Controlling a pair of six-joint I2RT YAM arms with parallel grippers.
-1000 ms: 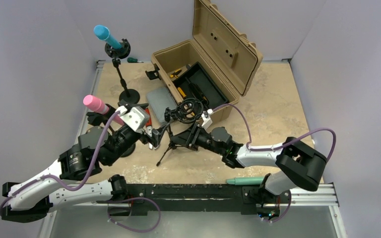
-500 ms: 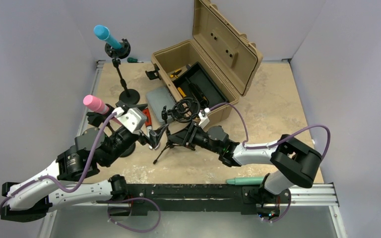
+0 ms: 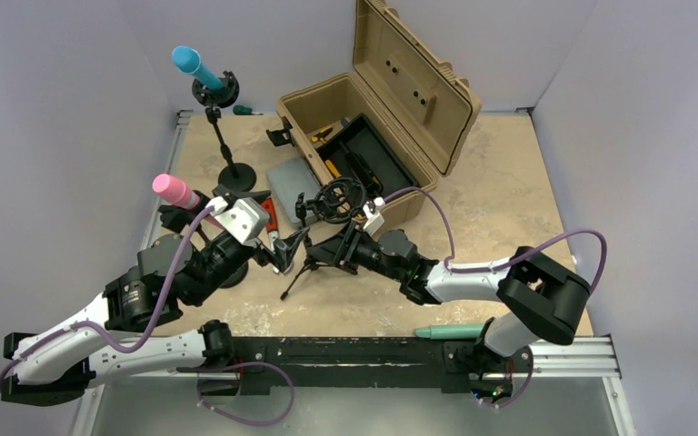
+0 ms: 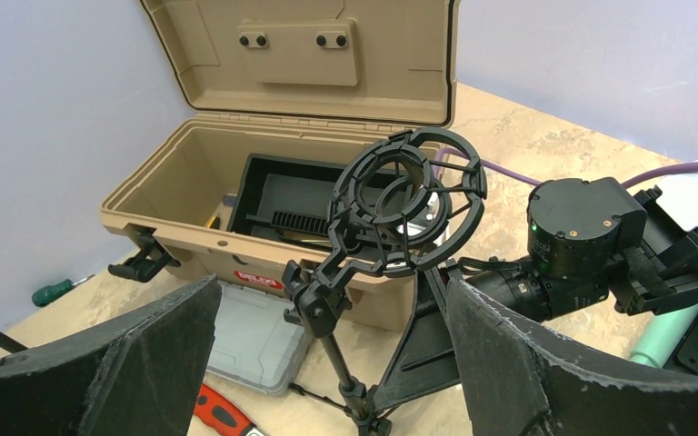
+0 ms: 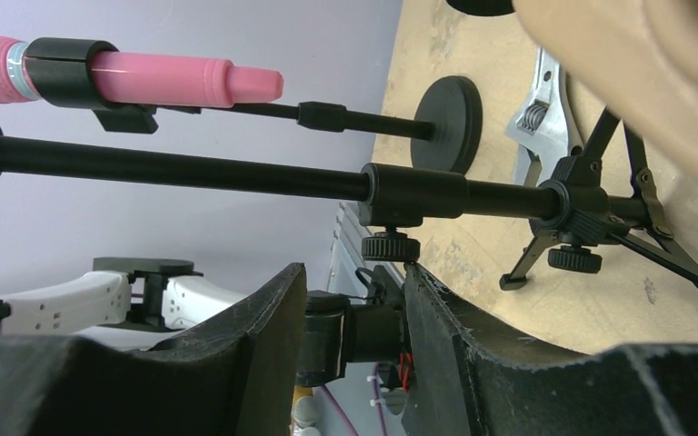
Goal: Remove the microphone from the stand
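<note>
Facing the empty shock mount (image 4: 409,204) of the tripod stand (image 5: 236,177), the left pincer (image 4: 332,300) is holding its fingers spread wide, with nothing between them. The right pincer (image 5: 354,272) is hovering just beside the stand's pole, jaws partly parted and pinching nothing. Whether a fingertip is touching the small knob (image 5: 391,245) there, I cannot tell. The pink microphone (image 5: 145,80) is sitting in the clip (image 5: 64,68) of its own round-based stand at the left edge of the worktop (image 3: 509,182). The blue microphone (image 3: 186,60) is sitting in another stand at the far left corner. A pale green microphone (image 3: 450,331) is lying by the right arm's base. The tan toolbox (image 4: 236,154) is standing open behind the tripod.
</note>
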